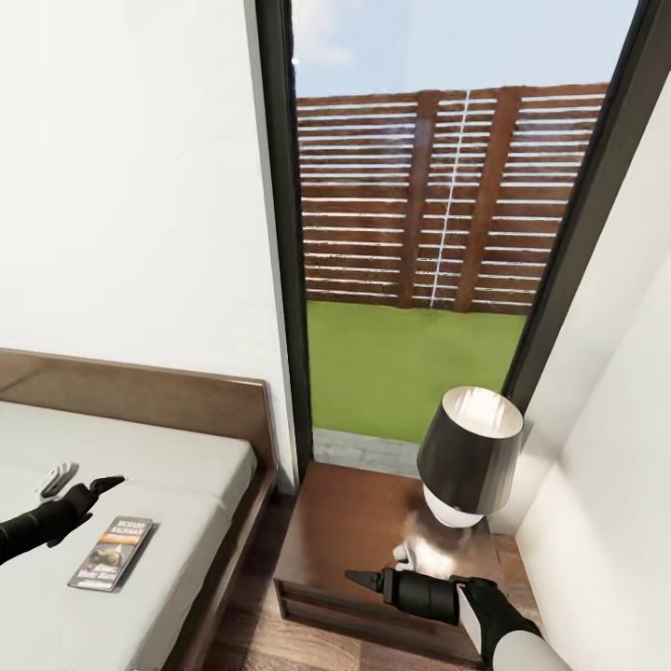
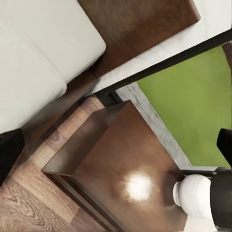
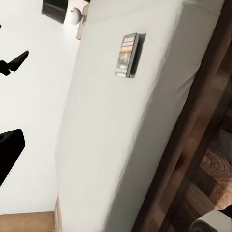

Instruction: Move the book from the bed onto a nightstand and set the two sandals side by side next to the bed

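The book (image 1: 112,552) lies flat on the pale mattress of the bed (image 1: 186,466), near its right edge, cover up with an orange band. My left gripper (image 1: 86,483) hovers open high above the bed, away from the book, not touching it. My right gripper (image 1: 377,567) is open and empty over the front of the nightstand (image 1: 345,531). The right wrist view looks along the bed (image 3: 121,145) at the book (image 3: 128,54). The left wrist view looks at the nightstand (image 2: 121,159). The sandals are out of view.
A lamp (image 1: 469,457) with a black shade and white base stands at the nightstand's back right, close to my right arm. A tall black-framed window (image 1: 410,233) rises behind it, and a white wall (image 1: 615,466) stands at the right. Wood floor (image 1: 252,634) runs between bed and nightstand.
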